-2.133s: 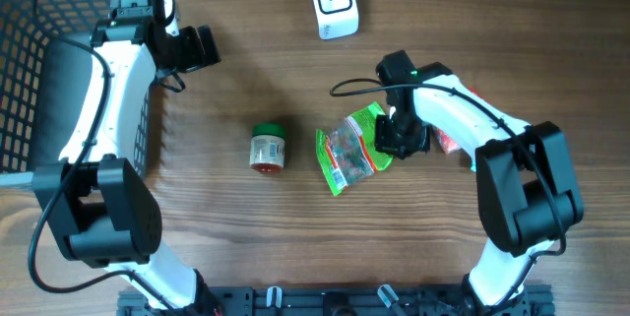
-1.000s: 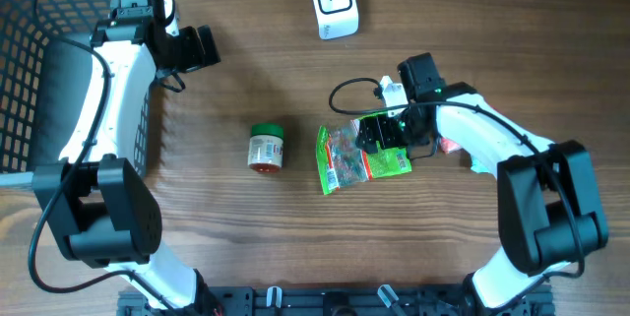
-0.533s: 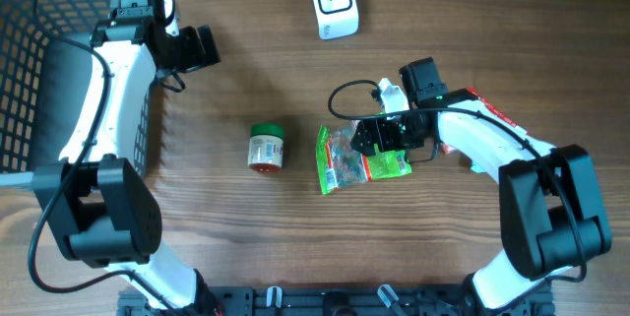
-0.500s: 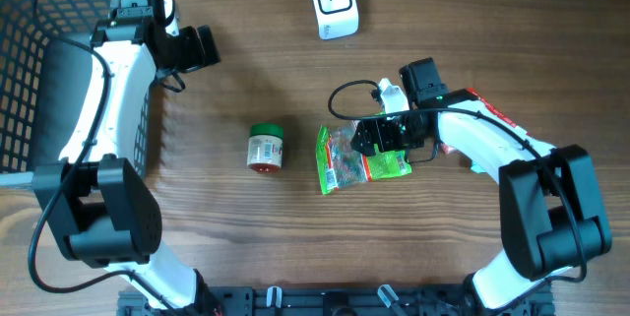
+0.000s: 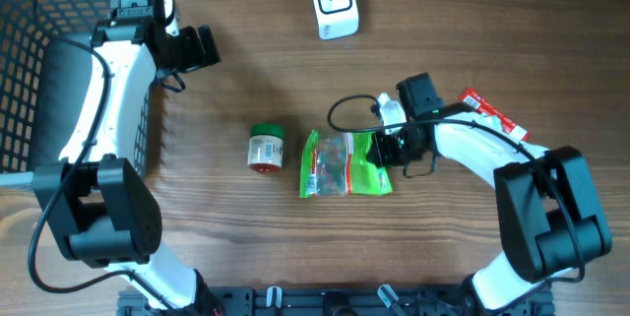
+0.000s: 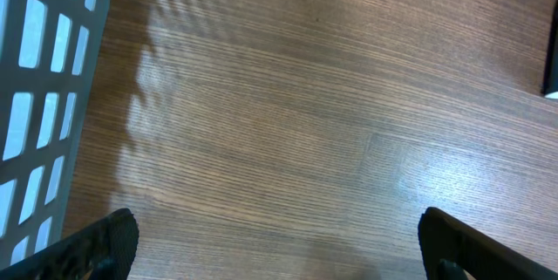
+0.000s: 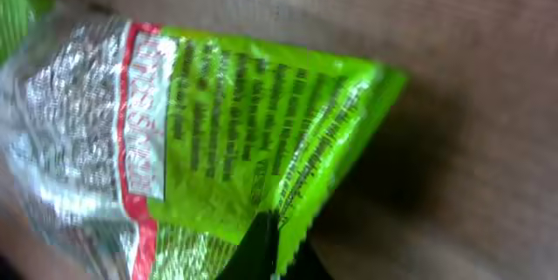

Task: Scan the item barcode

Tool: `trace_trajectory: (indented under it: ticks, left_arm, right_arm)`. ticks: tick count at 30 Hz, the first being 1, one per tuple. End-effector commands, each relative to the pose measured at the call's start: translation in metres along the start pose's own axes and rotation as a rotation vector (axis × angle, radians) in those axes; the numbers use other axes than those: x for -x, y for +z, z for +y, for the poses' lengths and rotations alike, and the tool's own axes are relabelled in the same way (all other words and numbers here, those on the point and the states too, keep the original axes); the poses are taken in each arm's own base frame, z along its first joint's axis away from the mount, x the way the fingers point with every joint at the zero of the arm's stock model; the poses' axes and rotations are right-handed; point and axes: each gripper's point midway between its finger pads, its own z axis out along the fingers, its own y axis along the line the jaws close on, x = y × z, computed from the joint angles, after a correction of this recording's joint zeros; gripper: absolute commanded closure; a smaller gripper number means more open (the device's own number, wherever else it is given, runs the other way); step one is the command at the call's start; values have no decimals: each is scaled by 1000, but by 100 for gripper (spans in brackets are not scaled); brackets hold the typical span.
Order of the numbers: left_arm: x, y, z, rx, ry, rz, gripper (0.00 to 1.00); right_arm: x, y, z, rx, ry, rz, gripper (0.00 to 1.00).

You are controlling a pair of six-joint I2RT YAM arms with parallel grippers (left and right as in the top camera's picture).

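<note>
Compared with half a second back, the bag (image 5: 345, 163) has changed most. It now lies flatter and longer on the tabletop (image 5: 246, 247), and its near end has slid closer to the jar (image 5: 266, 148), just off the jar's right side. The right end effector (image 5: 396, 145) was spread wide over it before. Now it's pinched closed on the bag's edge farthest from the jar, and the wrist cam shows a dark fingertip (image 7: 260, 243) right on that green seam. More of the red packet (image 5: 492, 114) shows now, well right of the jar. The jar, the scanner (image 5: 333, 3) (up and right of the jar) and the left end effector (image 5: 202, 47) haven't budged, and its jaws are still wide apart over bare wood. The basket (image 5: 25, 70) is far left of the jar. My left arm covers only the right part of its inside, and the rest in view looks empty.
</note>
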Motion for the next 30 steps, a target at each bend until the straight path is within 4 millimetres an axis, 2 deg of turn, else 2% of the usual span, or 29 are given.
trace_trajectory:
  ticks: [1, 2, 4, 6, 7, 8, 9, 10, 11, 14, 30]
  left_arm:
    - [6, -8, 0, 0, -9, -26, 0]
    - [6, -8, 0, 0, -9, -26, 0]
    - [6, -8, 0, 0, -9, -26, 0]
    - [6, -8, 0, 0, -9, -26, 0]
    - [6, -8, 0, 0, -9, -26, 0]
    - [6, -8, 0, 0, -9, -26, 0]
    - [6, -8, 0, 0, -9, -26, 0]
    - [6, -8, 0, 0, -9, -26, 0]
    - [6, -8, 0, 0, -9, -26, 0]
    - [6, -8, 0, 0, -9, -26, 0]
    - [6, -8, 0, 0, -9, -26, 0]
  right_arm:
    - [24, -35, 2, 75, -44, -75, 96]
    - [34, -56, -6, 66, -15, -122, 96]
    - [40, -79, -21, 50, 38, -176, 96]
    - [35, -79, -29, 18, 59, -160, 96]
    - [32, -79, -41, -51, 69, -150, 96]
    - [32, -79, -47, -85, 71, -150, 92]
    - [32, -79, -47, -84, 71, -150, 80]
    - [32, -79, -47, -84, 70, -152, 73]
    - [33, -79, -47, -85, 70, -152, 57]
    - [32, -79, -47, -88, 70, -152, 46]
    - [31, -79, -47, -87, 76, -146, 45]
